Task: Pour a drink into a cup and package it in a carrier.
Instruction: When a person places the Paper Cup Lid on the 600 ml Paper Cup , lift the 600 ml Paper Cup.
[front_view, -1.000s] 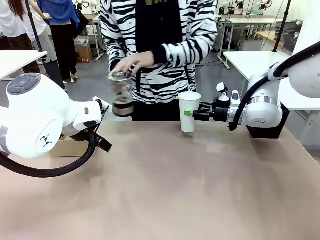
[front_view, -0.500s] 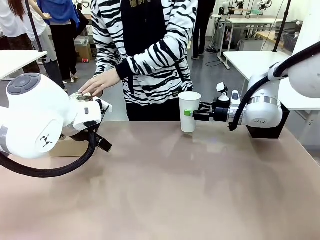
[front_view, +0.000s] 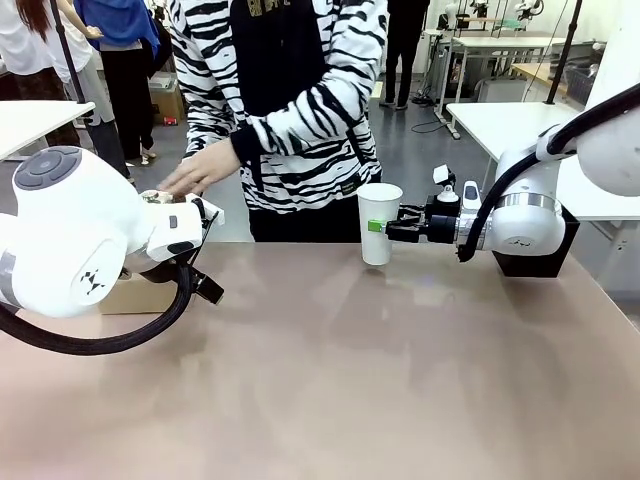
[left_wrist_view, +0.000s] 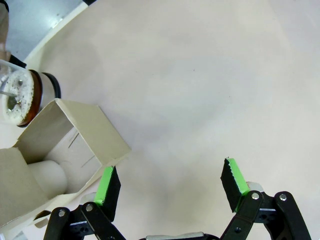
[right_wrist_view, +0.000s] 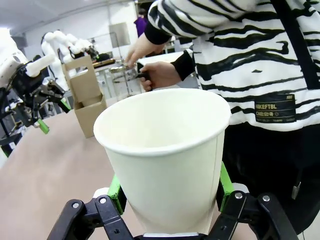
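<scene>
Right gripper (front_view: 386, 228) is clamped on the side of a white paper cup (front_view: 379, 222), green pads (right_wrist_view: 116, 194) pressed to both flanks. It holds the cup upright at the far edge of the table (front_view: 400, 380). Whether the base rests on the tabletop cannot be told. The cup's inner wall looks plain white as far down as the right wrist view reaches.

Across the table to the robot's left, a glass carafe (left_wrist_view: 17, 95) stands just beside a brown cardboard carrier (left_wrist_view: 75, 135). Only a thin brown sliver of the drink (left_wrist_view: 30, 109) shows through the glass. In the front view the carafe's top (front_view: 155, 197) peeks out behind the left arm, with a person's hand (front_view: 200, 168) spread just above it. In the right wrist view, hands (right_wrist_view: 159, 74) are at the carafe (right_wrist_view: 125, 74), with the carrier (right_wrist_view: 85, 95) close alongside.

Left gripper (left_wrist_view: 169, 172) hangs open over bare tabletop, jaws spread wide and holding nothing, one green-padded finger (left_wrist_view: 106, 181) just beside the carrier's near corner. The person, in a black-and-white striped top, stands at the far side.
</scene>
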